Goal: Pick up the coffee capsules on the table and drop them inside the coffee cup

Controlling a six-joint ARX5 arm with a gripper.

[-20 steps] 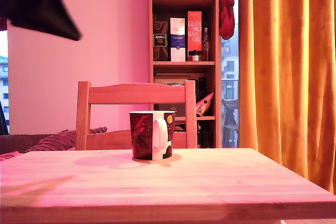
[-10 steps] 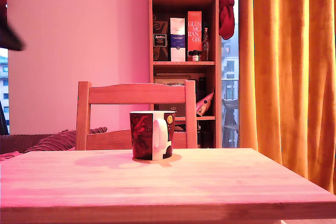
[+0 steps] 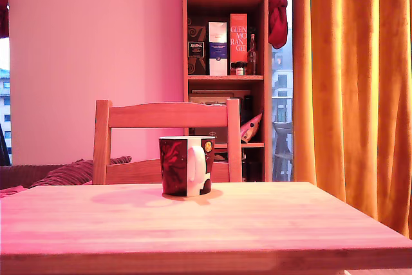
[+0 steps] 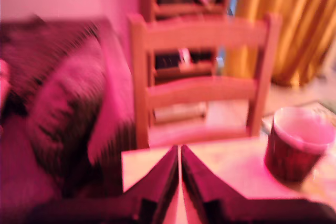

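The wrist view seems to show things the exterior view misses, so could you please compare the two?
Only the wrist view shows the claw, its jaws nearly together, and the cup's open mouth. Only the exterior view shows the bookshelf clearly and the cup's white handle. Both show the coffee cup, the chair, the table and the curtain. No capsules are visible in either.

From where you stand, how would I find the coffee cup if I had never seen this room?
Look for the light wooden table with a wooden chair behind it. The coffee cup is the only thing standing on the tabletop in the exterior view, near the far edge in front of the chair. It is dark with a red swirling pattern, a white handle and a small yellow dot.
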